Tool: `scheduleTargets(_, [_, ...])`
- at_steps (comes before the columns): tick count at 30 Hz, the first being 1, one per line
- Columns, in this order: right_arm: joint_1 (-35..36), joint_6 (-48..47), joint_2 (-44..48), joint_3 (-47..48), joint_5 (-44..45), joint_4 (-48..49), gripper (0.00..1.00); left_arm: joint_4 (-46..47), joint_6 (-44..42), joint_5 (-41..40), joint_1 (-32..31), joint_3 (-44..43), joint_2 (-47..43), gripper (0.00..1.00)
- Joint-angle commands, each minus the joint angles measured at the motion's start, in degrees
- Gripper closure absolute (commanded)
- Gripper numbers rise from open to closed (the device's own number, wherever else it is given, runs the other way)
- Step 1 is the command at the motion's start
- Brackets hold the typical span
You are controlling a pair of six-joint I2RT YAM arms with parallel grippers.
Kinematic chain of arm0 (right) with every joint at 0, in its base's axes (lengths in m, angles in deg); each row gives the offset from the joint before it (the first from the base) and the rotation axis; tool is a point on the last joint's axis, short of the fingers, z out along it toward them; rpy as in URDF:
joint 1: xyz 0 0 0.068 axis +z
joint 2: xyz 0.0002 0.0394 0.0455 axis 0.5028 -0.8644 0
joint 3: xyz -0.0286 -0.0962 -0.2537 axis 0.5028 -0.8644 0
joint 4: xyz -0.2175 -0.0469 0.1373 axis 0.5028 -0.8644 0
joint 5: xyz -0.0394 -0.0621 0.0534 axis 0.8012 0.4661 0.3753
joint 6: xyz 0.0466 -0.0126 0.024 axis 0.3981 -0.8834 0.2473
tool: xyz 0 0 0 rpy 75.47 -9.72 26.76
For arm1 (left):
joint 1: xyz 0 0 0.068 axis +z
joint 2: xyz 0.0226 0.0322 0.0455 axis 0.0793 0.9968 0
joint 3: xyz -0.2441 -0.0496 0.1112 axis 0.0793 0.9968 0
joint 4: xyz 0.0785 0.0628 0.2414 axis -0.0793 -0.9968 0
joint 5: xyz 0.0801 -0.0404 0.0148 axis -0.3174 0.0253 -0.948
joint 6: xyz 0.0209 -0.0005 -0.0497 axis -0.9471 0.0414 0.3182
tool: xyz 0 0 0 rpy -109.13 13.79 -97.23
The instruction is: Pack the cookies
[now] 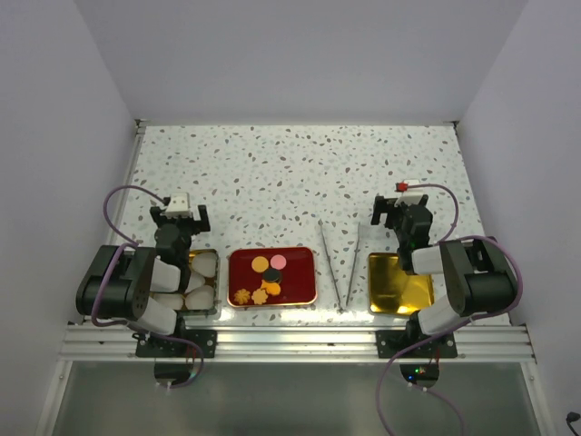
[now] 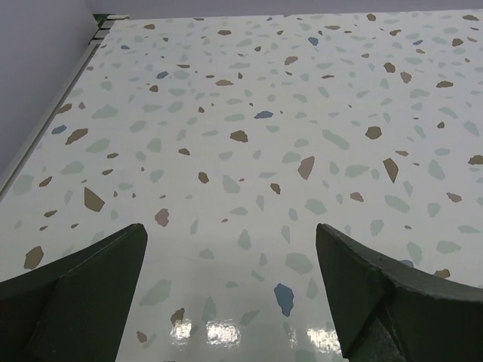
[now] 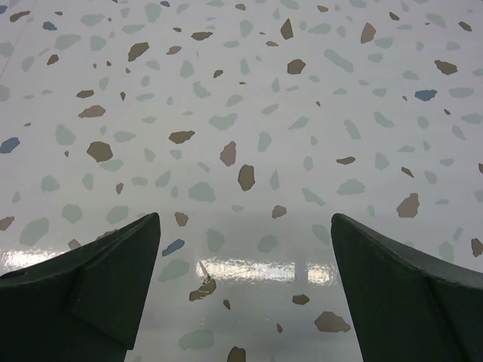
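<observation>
The cookies (image 1: 269, 276) lie on a red tray (image 1: 304, 283) at the near middle of the table: round yellow-orange, pink and dark brown discs and orange-brown flower-shaped ones. My left gripper (image 1: 182, 211) is open and empty over bare table, left of and behind the tray. Its fingers (image 2: 90, 290) frame only speckled tabletop. My right gripper (image 1: 399, 207) is open and empty, behind a gold tray (image 1: 399, 283). Its fingers (image 3: 106, 279) also frame only bare table. No cookie shows in either wrist view.
A metal tray with white paper cups (image 1: 201, 280) sits at the near left under my left arm. Metal tongs (image 1: 340, 263) lie between the red and gold trays. Walls close the table at left, right and back.
</observation>
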Motion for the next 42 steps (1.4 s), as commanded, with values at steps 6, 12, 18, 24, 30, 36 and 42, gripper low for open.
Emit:
scheduleTargets(6, [0.1,-1.0,0.8,0.0,0.2,2.6,0.01,-7.0,-1.4,-1.1,-0.9,-5.9,-6.4,0.00])
scheduleTargets(12, [0.1,-1.0,0.6,0.0,0.2,2.7,0.01,-33.9,2.3,4.5,-0.9,-20.1,-21.6,0.00])
scheduleTargets(18, [0.1,-0.9,0.2,0.0,0.2,3.3,0.01,-72.6,18.3,4.9,-0.9,-39.5,-27.1,0.00])
scheduleTargets(24, [2.9,0.6,2.4,1.6,12.3,-0.8,0.01,-85.3,29.5,13.8,-0.9,-42.5,-31.9,0.00])
scheduleTargets(30, [3.5,12.3,10.8,22.9,15.8,-38.9,0.01,-99.5,28.1,18.6,-0.9,-47.5,-36.2,0.00])
scheduleTargets(36, [3.4,35.2,24.9,36.9,-1.3,-56.0,0.01,-103.3,29.7,16.9,-0.9,-47.7,-40.0,0.00])
scheduleTargets(42, [5.8,47.4,30.8,37.1,-16.6,-86.3,0.02,-107.5,29.4,12.9,-0.9,-47.1,-43.0,0.00])
